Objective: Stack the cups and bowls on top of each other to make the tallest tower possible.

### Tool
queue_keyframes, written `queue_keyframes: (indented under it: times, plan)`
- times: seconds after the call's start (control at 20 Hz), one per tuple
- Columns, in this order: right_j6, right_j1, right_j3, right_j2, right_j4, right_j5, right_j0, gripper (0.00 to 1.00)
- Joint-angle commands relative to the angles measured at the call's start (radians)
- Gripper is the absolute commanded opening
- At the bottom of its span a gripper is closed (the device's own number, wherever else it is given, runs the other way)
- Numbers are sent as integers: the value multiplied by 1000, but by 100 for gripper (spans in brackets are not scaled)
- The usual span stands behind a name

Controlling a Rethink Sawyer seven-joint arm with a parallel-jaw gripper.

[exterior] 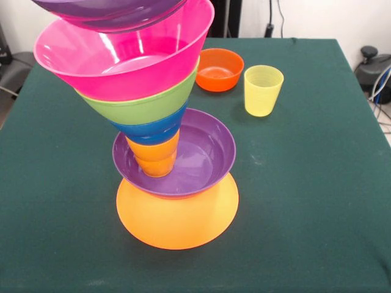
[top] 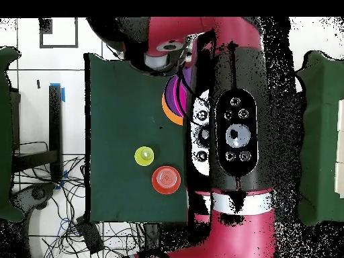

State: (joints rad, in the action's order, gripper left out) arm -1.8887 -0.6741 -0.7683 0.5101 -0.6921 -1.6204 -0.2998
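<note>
The tower stands on an upturned yellow-orange bowl (exterior: pixel 177 213). On it sits a purple bowl (exterior: pixel 208 152), then nested orange cups (exterior: pixel 156 155), a blue bowl (exterior: pixel 149 129), a green bowl (exterior: pixel 143 107) and a big pink bowl (exterior: pixel 128 58). A second purple bowl (exterior: pixel 116 12), cut by the top edge, is held above the tower. The upper part leans left. A yellow cup (exterior: pixel 263 90) and a small orange-red bowl (exterior: pixel 219 69) stand apart on the table behind. From overhead the arm covers most of the tower (top: pixel 173 101). The gripper (top: pixel 164 55) shows only from above.
The green table (exterior: pixel 317 195) has its edges near the sides of the front view. Overhead, the red and black arm (top: pixel 232 134) spans the table's right side, with the yellow cup (top: pixel 144 156) and orange-red bowl (top: pixel 165 179) to its left. Cables lie on the floor.
</note>
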Motion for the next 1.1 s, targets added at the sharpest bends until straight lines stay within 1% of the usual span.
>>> queue_keyframes:
  times: [0.05,0.15,0.35,0.8,1.1]
  plan:
    - [104,-4,-152,-42,-5,109,-7,0]
    - [96,-6,-166,-47,2,133,-7,0]
    - [82,4,-165,-53,8,157,-1,0]
    - [56,-2,-190,-68,21,179,10,0]
    - [43,-9,-221,-77,22,215,9,0]
